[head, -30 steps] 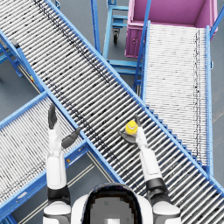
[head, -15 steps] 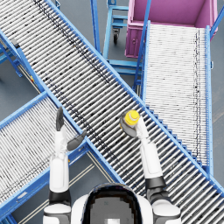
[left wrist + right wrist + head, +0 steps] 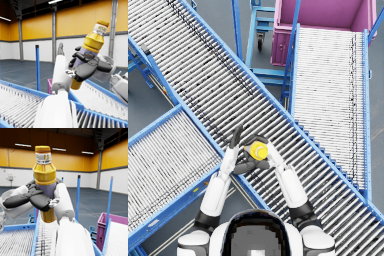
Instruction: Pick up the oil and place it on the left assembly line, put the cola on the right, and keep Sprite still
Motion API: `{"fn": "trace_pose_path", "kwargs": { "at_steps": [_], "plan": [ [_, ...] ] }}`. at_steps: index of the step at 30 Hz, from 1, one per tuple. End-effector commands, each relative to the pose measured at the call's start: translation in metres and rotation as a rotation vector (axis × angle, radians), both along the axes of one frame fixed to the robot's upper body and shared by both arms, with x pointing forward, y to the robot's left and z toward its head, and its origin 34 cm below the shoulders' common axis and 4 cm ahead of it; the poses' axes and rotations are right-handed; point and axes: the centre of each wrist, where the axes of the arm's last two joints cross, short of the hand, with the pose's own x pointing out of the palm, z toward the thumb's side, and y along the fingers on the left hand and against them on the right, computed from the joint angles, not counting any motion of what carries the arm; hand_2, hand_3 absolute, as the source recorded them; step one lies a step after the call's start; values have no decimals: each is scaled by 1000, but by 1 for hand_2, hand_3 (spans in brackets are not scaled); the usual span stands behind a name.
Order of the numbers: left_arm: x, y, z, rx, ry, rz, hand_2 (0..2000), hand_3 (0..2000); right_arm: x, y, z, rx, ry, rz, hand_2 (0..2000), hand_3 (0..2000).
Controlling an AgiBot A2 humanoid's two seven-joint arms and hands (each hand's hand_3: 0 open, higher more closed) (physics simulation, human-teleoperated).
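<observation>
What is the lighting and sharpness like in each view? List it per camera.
Head view: flat, even light with faint shadows; the conveyor rollers break into speckled shimmer, and the bottle shows only its yellow cap. Left wrist view: bottle crisp against bright yellow walls, ceiling lamps glowing, near forearm slightly soft. Right wrist view: bottle sharp and evenly lit under a dark ceiling, no glare.

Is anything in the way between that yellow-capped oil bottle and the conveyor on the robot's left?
Nothing visible does. Both the left hand and the right hand hold the oil bottle up above the middle conveyor. Only a blue side rail runs between it and the left line, lower than the bottle.
</observation>
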Motion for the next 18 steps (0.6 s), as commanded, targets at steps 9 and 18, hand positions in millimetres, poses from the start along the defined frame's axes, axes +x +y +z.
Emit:
{"fn": "trace_pose_path", "kwargs": {
  "at_steps": [9,18],
  "plan": [
    [12,-22,-12,140,0,-170,0,0,-28,16,1,-33,-44,72,2000,2000],
    [14,-21,-34,212,45,-237,2000,2000,-37,3,51,20,-234,22,2000,2000]
  ]
}}
